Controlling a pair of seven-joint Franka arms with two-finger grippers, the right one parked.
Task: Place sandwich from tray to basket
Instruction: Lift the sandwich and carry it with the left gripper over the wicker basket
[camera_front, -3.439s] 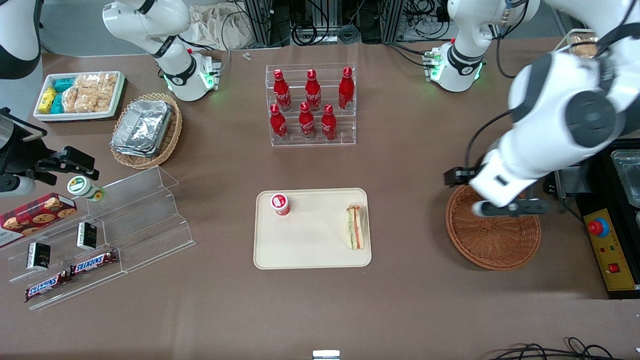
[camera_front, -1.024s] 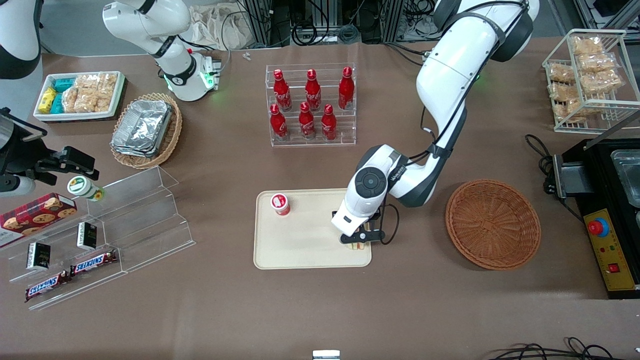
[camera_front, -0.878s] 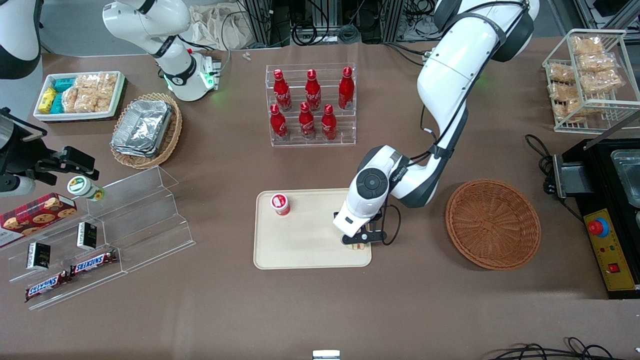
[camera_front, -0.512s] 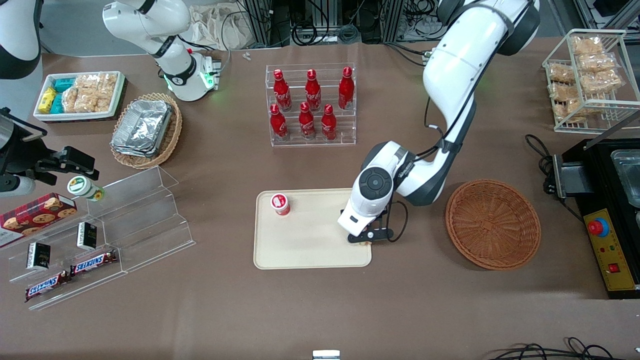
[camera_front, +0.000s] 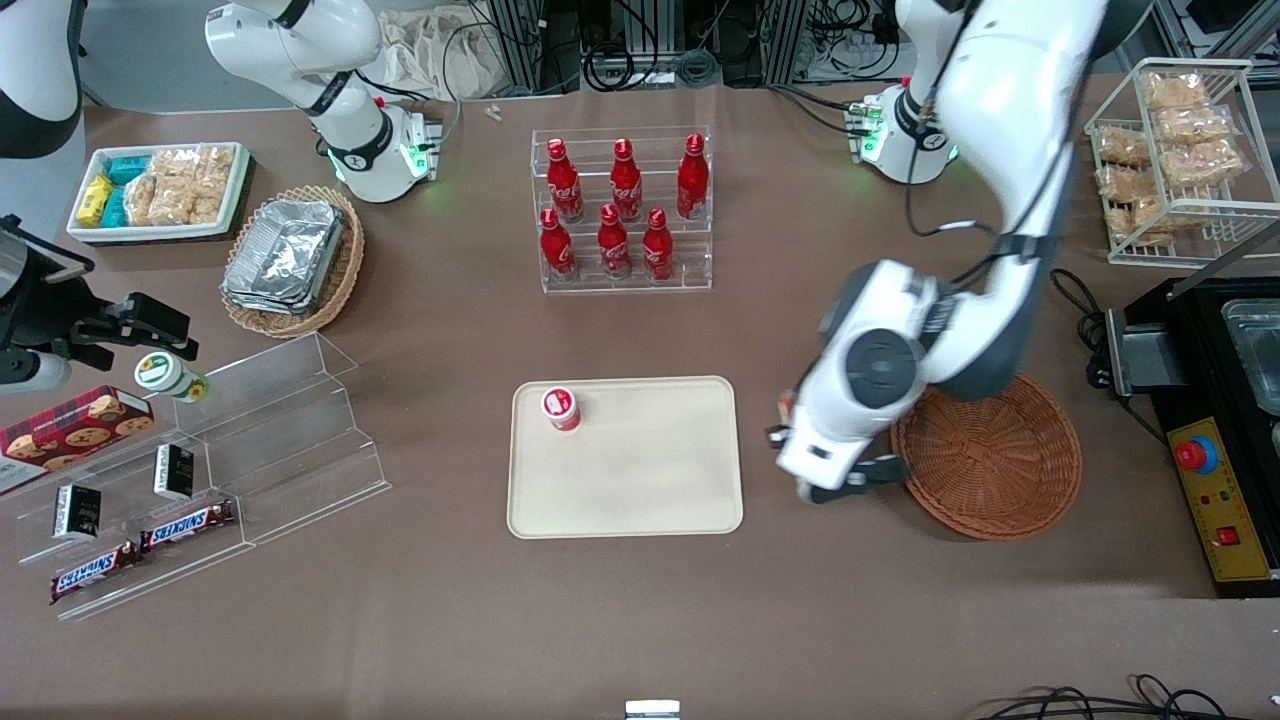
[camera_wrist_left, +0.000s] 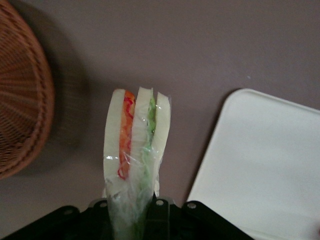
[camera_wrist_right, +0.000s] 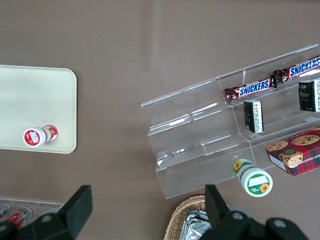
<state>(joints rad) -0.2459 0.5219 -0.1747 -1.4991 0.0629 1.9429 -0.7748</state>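
- You see a matte brown counter carrying a cream rectangular tray, with a small white-and-red cup standing on it.
- A round woven brown basket lies beside the tray, toward the working arm's end.
- Farther from the front camera than the tray, a clear tiered plastic rack holds red bottles.
- Around the counter's working-arm end, note a white wire rack of wrapped bread and a black machine with a yellow control panel; white cloth hangs in the room.
- Your left arm's tool is above the counter, between tray and basket.
- The left wrist view shows what the arm largely screens in front view: black fingers clamped on a clear-wrapped sandwich with red and green fillings, held above the counter.
- Only the right wrist view shows you sunflowers printed on the white cylindrical jar's side.
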